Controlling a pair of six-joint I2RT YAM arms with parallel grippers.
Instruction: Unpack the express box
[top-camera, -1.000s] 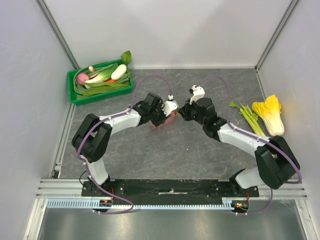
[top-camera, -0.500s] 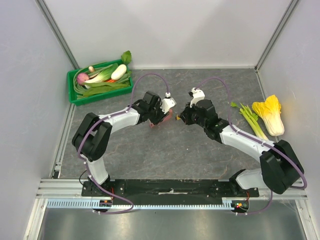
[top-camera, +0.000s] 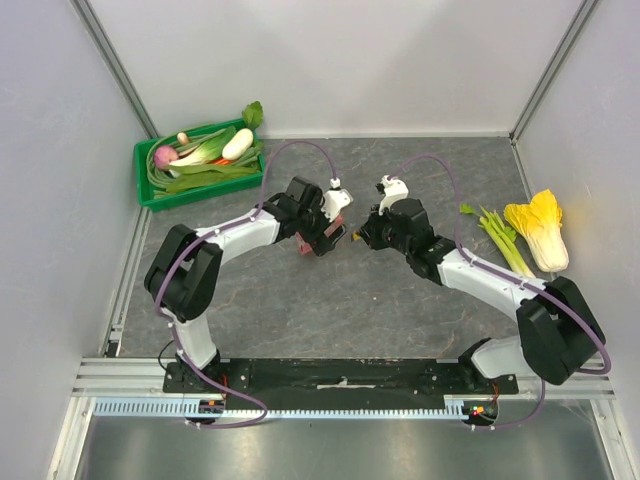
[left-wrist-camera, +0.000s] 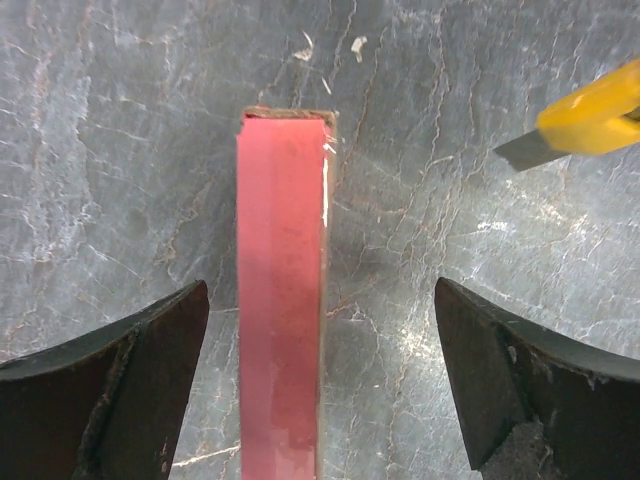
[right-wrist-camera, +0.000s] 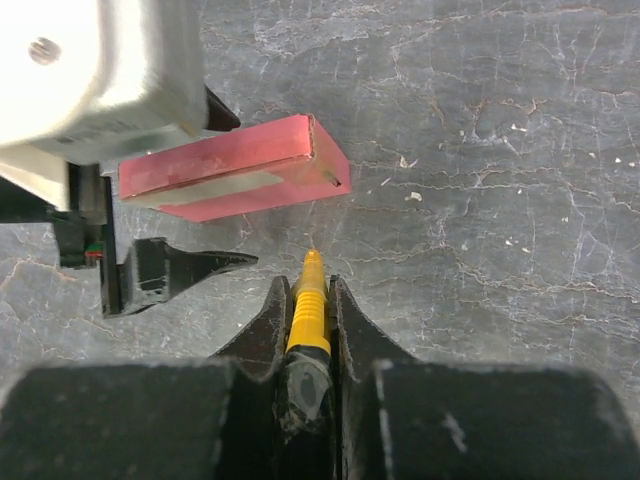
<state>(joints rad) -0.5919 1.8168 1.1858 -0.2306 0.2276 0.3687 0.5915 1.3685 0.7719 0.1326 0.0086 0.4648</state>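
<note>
The express box (left-wrist-camera: 282, 300), a thin pink-red cardboard box, stands on its long edge on the grey table. My left gripper (left-wrist-camera: 320, 290) is open, its two fingers wide on either side of the box without touching it. In the top view the box (top-camera: 303, 243) shows under the left gripper (top-camera: 325, 236). My right gripper (right-wrist-camera: 308, 285) is shut on a yellow utility knife (right-wrist-camera: 308, 300), whose tip points at the box (right-wrist-camera: 235, 165) from a short gap. The knife tip (left-wrist-camera: 590, 118) also appears at the upper right of the left wrist view.
A green crate (top-camera: 146, 187) of vegetables stands at the back left. Celery (top-camera: 497, 235) and a yellow-white cabbage (top-camera: 540, 228) lie at the right, by the wall. Enclosure walls close in the table on three sides.
My left gripper has opened and let go of the box, which now stands free between its fingers. The right gripper, still holding the knife, has shifted only slightly.
</note>
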